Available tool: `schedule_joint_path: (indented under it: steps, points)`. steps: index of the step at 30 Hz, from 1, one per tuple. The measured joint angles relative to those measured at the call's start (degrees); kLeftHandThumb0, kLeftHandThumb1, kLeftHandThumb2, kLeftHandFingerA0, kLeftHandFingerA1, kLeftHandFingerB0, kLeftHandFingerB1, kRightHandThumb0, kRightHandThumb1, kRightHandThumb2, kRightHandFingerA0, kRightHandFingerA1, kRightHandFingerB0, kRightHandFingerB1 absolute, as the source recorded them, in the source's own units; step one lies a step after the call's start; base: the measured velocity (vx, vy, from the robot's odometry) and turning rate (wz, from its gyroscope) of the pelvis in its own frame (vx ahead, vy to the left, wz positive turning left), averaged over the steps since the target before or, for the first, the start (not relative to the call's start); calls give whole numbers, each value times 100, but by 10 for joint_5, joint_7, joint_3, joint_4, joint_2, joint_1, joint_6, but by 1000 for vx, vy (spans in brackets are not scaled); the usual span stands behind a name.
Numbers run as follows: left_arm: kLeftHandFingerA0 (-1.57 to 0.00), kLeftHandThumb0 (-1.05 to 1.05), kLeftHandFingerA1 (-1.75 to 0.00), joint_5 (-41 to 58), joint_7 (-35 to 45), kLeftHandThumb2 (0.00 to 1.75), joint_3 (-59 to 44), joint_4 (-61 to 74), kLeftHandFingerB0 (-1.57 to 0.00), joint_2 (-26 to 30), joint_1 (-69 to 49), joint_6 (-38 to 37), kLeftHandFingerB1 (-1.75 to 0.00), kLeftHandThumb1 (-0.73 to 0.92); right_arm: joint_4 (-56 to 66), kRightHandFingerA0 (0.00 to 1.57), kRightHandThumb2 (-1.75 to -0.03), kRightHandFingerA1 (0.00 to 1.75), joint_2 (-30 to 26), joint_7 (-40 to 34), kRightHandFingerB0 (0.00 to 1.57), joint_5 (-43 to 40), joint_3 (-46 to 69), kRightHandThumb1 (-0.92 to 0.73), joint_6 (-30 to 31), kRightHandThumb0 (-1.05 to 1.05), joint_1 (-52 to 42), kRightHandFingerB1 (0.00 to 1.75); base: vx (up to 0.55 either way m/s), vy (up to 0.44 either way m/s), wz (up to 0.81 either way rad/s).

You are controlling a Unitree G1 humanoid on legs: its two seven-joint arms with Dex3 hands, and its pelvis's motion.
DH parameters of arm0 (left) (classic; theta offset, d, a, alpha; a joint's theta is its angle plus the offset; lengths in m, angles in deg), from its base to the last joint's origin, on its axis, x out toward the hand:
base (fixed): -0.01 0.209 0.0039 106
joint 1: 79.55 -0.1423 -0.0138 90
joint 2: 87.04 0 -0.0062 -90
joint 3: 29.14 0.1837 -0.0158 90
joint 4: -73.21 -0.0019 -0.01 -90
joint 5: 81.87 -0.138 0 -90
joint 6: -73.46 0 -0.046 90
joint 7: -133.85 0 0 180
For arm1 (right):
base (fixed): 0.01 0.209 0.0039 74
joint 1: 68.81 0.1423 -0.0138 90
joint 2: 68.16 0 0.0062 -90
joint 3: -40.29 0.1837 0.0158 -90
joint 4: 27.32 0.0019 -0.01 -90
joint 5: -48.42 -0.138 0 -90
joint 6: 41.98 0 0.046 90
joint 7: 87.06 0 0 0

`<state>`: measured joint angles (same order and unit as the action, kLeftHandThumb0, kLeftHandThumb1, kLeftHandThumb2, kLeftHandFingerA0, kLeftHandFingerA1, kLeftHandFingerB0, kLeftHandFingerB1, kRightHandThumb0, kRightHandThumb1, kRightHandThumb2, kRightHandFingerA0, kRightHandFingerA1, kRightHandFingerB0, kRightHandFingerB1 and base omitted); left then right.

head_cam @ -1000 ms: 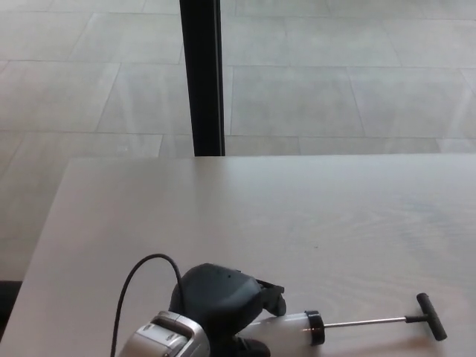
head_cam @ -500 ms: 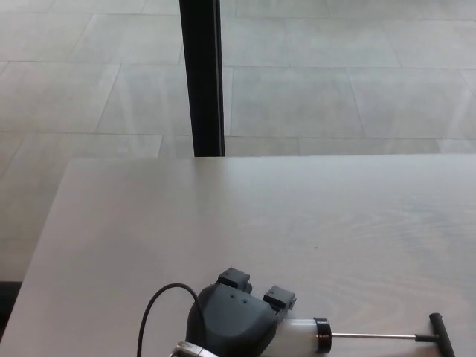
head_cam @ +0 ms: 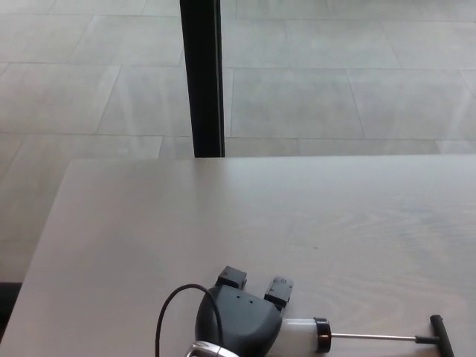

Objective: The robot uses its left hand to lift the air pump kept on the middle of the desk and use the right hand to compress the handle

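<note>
The air pump lies flat on the light wooden desk (head_cam: 245,216) near its front edge. Its white cylinder (head_cam: 297,332) ends in a black cap (head_cam: 321,335), and a thin metal rod runs right to the black T-handle (head_cam: 440,334). My left hand (head_cam: 239,321) sits over the cylinder's left end and hides it. Two fingers (head_cam: 279,287) stick out away from me, above the desk and not wrapped round the pump. A black cable (head_cam: 169,309) loops from the wrist. My right hand does not show.
The desk's far edge runs across the middle of the picture, with tiled floor beyond it. A black vertical post (head_cam: 201,74) stands behind the desk at centre left. The left desk edge slants down toward the lower left corner.
My left hand has turned and slid right along the pump, its fingers uncurling from the cylinder to point outward. The pump has shifted slightly right and toward me.
</note>
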<state>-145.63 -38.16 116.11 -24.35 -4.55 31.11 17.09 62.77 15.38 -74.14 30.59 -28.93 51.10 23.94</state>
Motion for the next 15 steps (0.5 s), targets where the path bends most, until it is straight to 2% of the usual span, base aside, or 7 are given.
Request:
schedule_joint_path:
  steps: [1,3,5,8,9,10,15]
  points:
    - [-82,-31,-154,-4,1,64,-2,-3,-19,-3,-1,3,-43,62,0,47,-65,68,1,0,67,0,1,-85,0,-73,0,41,0,0,0]
    - [-81,-19,-165,-13,3,58,-7,-8,-62,-9,-1,9,-65,59,0,49,-66,69,4,0,68,-1,6,-83,0,-74,0,42,0,0,0]
    - [-79,-21,-164,-21,4,59,-17,-12,-70,-15,-4,16,-69,65,0,51,-65,69,8,0,70,-3,13,-84,0,-75,-1,43,0,0,0]
    - [-79,-22,-167,-29,-1,63,-35,-19,-71,-25,-14,20,-74,65,-1,53,-65,67,13,0,71,-5,21,-84,0,-74,-1,43,0,0,0]
    - [-112,-32,-129,-31,-5,102,-39,-21,-83,-27,-17,20,-99,57,-1,53,-66,68,15,0,71,-6,23,-84,-1,-74,-1,43,0,0,0]
    - [-86,-29,-169,-33,-10,74,-44,-24,-80,-31,-20,20,-110,75,-1,53,-65,67,16,0,71,-6,24,-84,-1,-74,-1,43,0,0,0]
    - [-85,-31,-162,-47,-26,74,-60,-40,-71,-48,-30,20,-87,76,-1,52,-67,78,18,0,72,-5,25,-85,-1,-75,-2,43,0,0,0]
